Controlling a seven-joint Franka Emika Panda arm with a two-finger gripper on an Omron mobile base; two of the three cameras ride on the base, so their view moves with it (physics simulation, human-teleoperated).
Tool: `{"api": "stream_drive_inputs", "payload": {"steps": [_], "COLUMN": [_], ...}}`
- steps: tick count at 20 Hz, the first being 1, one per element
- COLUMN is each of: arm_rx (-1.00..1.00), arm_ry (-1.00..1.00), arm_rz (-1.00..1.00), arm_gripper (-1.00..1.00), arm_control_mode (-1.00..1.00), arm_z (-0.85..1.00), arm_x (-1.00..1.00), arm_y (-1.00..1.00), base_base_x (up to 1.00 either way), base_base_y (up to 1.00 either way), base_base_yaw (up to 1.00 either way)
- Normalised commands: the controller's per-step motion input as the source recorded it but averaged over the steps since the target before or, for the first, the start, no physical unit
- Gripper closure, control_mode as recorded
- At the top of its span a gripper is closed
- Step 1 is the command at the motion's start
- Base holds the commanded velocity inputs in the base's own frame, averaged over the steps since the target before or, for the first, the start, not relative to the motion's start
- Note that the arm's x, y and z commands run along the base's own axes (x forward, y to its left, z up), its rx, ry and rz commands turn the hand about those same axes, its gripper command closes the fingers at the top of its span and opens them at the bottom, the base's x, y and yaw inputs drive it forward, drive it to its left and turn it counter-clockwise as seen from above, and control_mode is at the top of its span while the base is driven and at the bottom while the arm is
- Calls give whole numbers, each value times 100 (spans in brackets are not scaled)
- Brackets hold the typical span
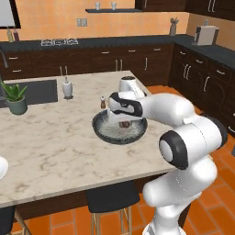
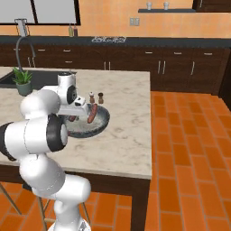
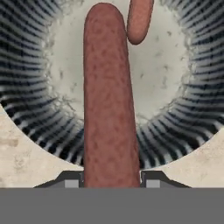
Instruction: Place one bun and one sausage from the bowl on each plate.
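Observation:
My gripper (image 3: 111, 180) is shut on a long reddish-brown sausage (image 3: 109, 109), which stands up between the two finger tips. It hangs just over the near rim of the wide dark bowl (image 3: 26, 87) with the speckled grey inside. A second sausage (image 3: 139, 19) lies farther in on the bowl's floor. From the right base view the held sausage (image 2: 92, 113) tilts above the bowl (image 2: 102, 122), beside my gripper (image 2: 87, 111). In the left base view my arm covers much of the bowl (image 1: 103, 133). A white plate (image 1: 1, 168) peeks in at the far left edge. The bun is hidden.
Salt and pepper shakers (image 2: 96, 97) stand just behind the bowl. A potted plant (image 1: 16, 97), a white soap dispenser (image 1: 67, 87) and the dark sink (image 1: 39, 92) lie toward the back left of the island. A black stool (image 1: 112, 197) sits under the front edge.

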Motion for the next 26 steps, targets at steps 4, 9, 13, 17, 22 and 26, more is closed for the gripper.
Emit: {"api": "stream_drive_inputs", "payload": {"steps": [4, 9, 13, 17, 22, 26], "arm_rx": [0, 0, 0, 0, 0, 0], "arm_ry": [-16, -5, 0, 0, 0, 0], "arm_rz": [4, 0, 0, 0, 0, 0], "arm_gripper": [100, 100, 100, 100, 100, 100], "arm_control_mode": [-100, -100, 100, 100, 100, 100], "arm_z": [60, 26, 0, 0, 0, 0], "arm_x": [-100, -66, -1, 0, 0, 0], "arm_y": [-1, -4, 0, 0, 0, 0], "base_base_x": [0, 0, -6, -74, -36, -13], "base_base_y": [0, 0, 0, 22, 94, 100], "base_base_yaw": [0, 0, 0, 0, 0, 3]}}
